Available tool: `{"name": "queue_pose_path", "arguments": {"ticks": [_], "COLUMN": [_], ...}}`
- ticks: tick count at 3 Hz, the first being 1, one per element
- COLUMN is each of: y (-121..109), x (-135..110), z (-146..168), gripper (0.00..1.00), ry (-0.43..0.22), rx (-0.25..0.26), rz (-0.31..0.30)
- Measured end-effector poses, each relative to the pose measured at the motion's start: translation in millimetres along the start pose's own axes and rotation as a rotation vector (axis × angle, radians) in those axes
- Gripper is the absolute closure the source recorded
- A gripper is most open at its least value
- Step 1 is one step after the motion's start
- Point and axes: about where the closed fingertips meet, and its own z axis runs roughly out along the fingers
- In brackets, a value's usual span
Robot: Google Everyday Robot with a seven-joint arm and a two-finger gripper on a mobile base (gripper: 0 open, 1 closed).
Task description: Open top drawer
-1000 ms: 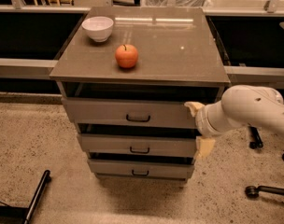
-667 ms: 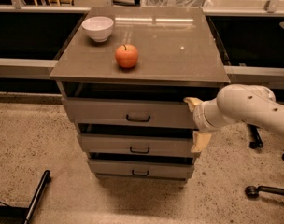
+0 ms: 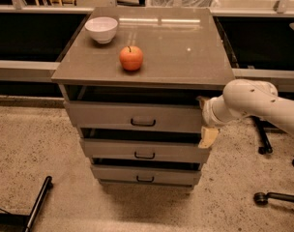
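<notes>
The top drawer (image 3: 103, 116) sits directly under the bench (image 3: 185, 57) top, its black handle (image 3: 143, 123) untouched. At 3 o'clock from that handle, the gripper (image 3: 205, 121) is at the drawer front's right end, spread open, gripping nothing visible

Wide grey-brown top drawer (image 3: 103, 117), small black bar handle (image 3: 143, 122) at centre, sat uppermost of three, just under tabletop (image 3: 185, 57). Front level, dark gap above it. Pale two-finger gripper (image 3: 205, 119) at drawer's right end, fingers spread.
</notes>
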Motion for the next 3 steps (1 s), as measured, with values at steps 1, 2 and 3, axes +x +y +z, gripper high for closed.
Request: {"name": "queue_pose_path", "arguments": {"ticks": [1,2,3], "y": [-6.4,-1.1,10.3], "x": [5.2,5.5,3.9], "z": [-0.5,-0.7,-6.3], "gripper": [0.16,0.39,0.62], "ry": [0.013,0.021,0.050], "rx": [-0.034,-0.082,-0.112], "rz": [0.015,0.005,-0.010]}}
